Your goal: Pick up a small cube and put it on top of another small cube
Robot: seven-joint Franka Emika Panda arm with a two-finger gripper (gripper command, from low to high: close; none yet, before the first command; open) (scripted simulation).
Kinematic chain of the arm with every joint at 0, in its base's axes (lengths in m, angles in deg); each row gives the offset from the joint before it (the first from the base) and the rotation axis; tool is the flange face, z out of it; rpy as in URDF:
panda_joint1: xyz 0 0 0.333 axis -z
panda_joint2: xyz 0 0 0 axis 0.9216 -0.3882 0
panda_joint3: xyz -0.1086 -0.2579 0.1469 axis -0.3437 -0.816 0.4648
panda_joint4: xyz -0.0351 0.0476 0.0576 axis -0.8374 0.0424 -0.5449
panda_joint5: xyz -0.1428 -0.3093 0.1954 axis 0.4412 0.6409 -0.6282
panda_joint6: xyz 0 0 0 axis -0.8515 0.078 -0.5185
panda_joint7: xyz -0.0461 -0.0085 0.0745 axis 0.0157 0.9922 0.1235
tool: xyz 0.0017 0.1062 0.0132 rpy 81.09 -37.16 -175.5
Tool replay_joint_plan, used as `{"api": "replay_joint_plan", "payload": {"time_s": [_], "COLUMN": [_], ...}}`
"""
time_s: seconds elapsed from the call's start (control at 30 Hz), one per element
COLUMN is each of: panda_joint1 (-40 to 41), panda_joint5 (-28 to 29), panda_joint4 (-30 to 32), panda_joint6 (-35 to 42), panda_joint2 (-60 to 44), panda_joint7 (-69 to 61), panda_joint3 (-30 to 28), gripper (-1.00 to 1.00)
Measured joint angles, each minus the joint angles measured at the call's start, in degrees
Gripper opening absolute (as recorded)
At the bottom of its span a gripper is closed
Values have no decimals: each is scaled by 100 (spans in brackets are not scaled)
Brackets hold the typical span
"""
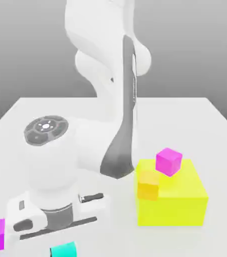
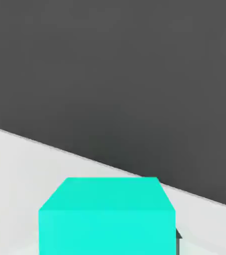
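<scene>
Hand (image 1: 60, 241) clamped on teal cube (image 2: 107, 216) above white table (image 1: 195, 115).

You have one white table (image 1: 195, 115), flat and evenly lit; behind it, a plain grey backdrop (image 1: 25, 45), darkening downward.

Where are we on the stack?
Done: the arm is down over the cyan cube at the table's front edge. In hand: the gripper is shut, apparently on that cube, which is close under the hand camera. Left: lift it and set it on another small cube; nothing is stacked yet.
</scene>
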Motion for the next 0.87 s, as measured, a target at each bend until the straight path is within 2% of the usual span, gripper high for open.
{"api": "replay_joint_plan", "payload": {"time_s": [0.27, 0.6, 0.77, 0.8, 0.87], "panda_joint1": [-515, -959, -996, -995, -995], "panda_joint5": [166, 1053, 1168, 1169, 1169], "panda_joint4": [865, 2000, 2375, 2419, 2419], "panda_joint6": [712, 1477, 602, 443, 443], "panda_joint2": [1530, 3590, 3112, 2996, 2996], "panda_joint7": [-8, 448, 506, 506, 506], "panda_joint3": [410, 1009, 1090, 1092, 1092], "gripper": [-100, -100, -100, 100, 100]}}
